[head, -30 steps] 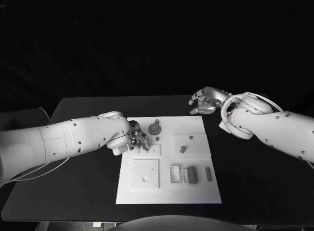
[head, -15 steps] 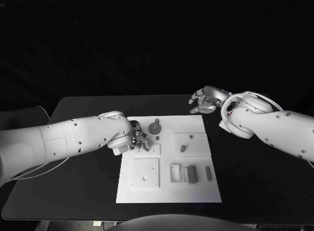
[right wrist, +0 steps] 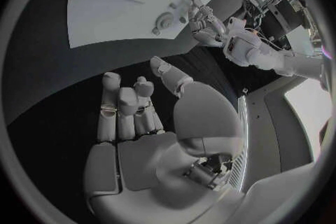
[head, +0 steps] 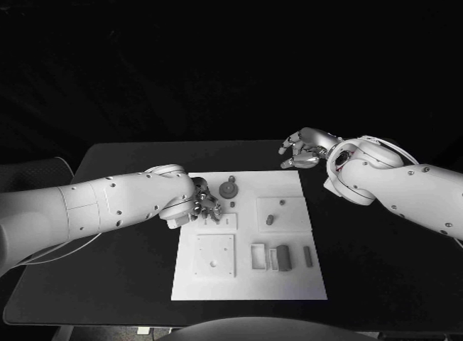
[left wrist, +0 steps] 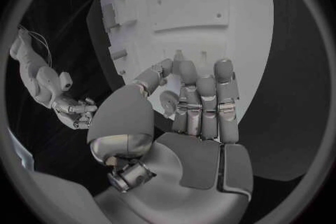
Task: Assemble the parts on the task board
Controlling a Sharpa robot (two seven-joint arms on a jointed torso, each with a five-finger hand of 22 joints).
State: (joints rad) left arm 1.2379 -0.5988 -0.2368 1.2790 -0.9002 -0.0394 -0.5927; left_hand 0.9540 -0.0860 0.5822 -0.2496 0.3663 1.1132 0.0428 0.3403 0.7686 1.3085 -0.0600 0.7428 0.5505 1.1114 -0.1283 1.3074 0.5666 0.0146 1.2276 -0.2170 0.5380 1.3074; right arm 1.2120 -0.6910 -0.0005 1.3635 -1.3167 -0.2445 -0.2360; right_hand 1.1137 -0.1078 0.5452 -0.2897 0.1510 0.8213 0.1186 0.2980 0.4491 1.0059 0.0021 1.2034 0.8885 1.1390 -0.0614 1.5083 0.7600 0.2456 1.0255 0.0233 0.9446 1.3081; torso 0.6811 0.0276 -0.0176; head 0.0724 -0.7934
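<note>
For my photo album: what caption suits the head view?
Left hand over the white task board's far-left corner area; right hand hovers beyond it.

Matt white task board [head: 293, 186]; matt black table [head: 119, 160]; glossy arm shells.

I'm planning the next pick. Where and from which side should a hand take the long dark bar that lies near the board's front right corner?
Probably across its middle, from straight above. The dark bar lies flat on the task board, long axis running away from the robot, so its long sides are the narrow span to pinch. The right side is bare; a thicker block lies close on its left, leaving less finger room there.
</note>
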